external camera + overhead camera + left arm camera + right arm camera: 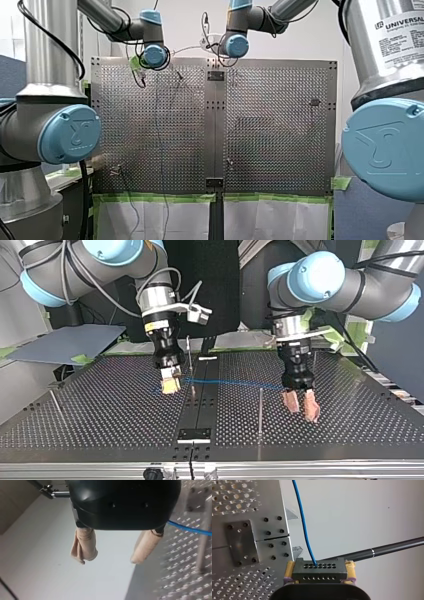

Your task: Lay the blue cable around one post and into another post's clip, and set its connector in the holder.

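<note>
Beside the thin post, my right hand clamps the connector, its blue cable lying past that post toward my empty, spread left hand.

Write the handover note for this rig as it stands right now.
Right gripper: shut on the connector, held between yellow pads.
Left gripper: open, nothing between its beige pads.
Blue cable: leaves the connector, passes a thin post and runs across the table to beside the left gripper.
Done: connector picked up.
Left: the cable is not visibly round any post or in a clip, and the connector is not in a holder. I cannot pick out the holder.
</note>
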Tool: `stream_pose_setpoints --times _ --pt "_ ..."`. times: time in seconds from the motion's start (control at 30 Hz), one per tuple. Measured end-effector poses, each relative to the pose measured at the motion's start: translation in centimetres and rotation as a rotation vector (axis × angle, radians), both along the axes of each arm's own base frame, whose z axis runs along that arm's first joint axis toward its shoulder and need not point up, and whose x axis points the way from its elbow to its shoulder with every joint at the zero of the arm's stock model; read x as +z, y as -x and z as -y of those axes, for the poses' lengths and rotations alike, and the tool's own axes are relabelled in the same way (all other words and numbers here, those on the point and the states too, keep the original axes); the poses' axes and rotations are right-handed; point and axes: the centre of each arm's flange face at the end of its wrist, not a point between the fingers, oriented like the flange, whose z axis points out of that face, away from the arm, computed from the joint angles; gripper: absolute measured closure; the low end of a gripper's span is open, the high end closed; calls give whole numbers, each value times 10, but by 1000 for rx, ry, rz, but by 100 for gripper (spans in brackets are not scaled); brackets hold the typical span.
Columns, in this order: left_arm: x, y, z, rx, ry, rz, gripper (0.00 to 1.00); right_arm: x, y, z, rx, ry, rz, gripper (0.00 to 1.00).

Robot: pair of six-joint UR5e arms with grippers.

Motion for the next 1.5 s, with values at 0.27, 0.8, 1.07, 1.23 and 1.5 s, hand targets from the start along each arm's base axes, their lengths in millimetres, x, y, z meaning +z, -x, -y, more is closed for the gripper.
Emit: stream_pose_setpoints --times 0.27,0.8,1.07,1.23,1.5 --pt "-4 -40 -19 -9 -18 -9 0 -5 -12 21 4 -10 -9 100" --pt "-56 -82 -26 -39 -55 -97 0 -22 -12 70 -44 -34 -10 100" --pt "-93 -97 -23 -52 -69 -161 0 -50 -3 95 -76 -79 -40 100" --pt "-100 -97 -23 -53 -69 -172 0 -80 2 114 -96 -133 -70 100" --pt "-122 -96 -21 -57 -63 -187 0 -135 16 135 -132 -230 -144 100"
